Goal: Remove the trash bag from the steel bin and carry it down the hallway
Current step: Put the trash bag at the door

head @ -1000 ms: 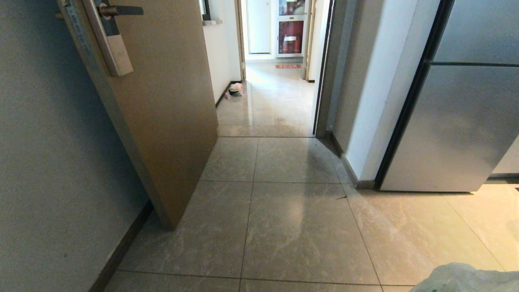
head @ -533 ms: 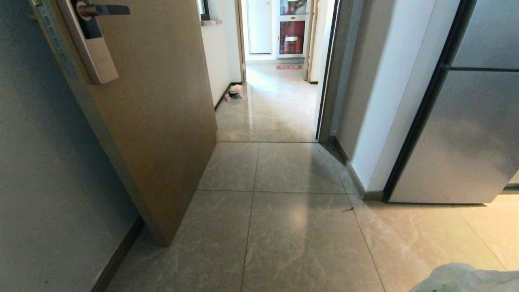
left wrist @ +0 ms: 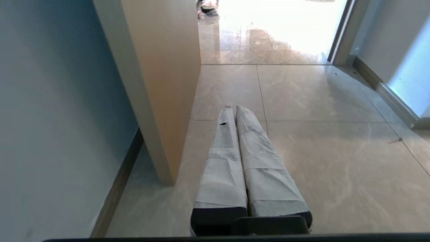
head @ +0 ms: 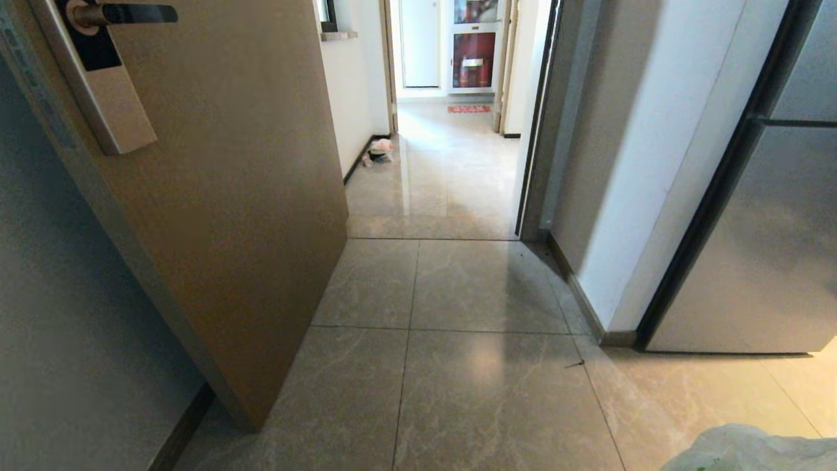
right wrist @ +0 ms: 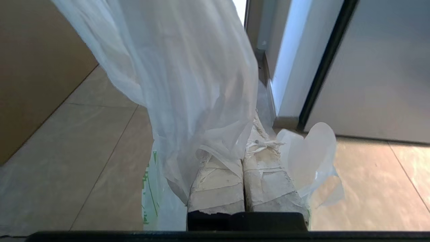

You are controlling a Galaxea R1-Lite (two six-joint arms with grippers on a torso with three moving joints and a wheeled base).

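Right claw (right wrist: 247,158), fingers pressed together, pinches thin white crinkly plastic trash bag (right wrist: 188,84) w/ green print, hanging clear of glossy tile floor (head: 484,392) for carrying toward hallway (head: 438,170). Left claw (left wrist: 233,111) pressed shut, empty.

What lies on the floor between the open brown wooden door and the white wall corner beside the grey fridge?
Only bare glossy beige floor tiles separate the brown wooden door from the white wall corner, apart from one tiny dark speck; the head view shows this.

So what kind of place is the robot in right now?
Probably a flat or hotel-style interior: an open wooden door with a keycard-type lock, a glossy tiled hallway ahead, and a steel fridge on the right.
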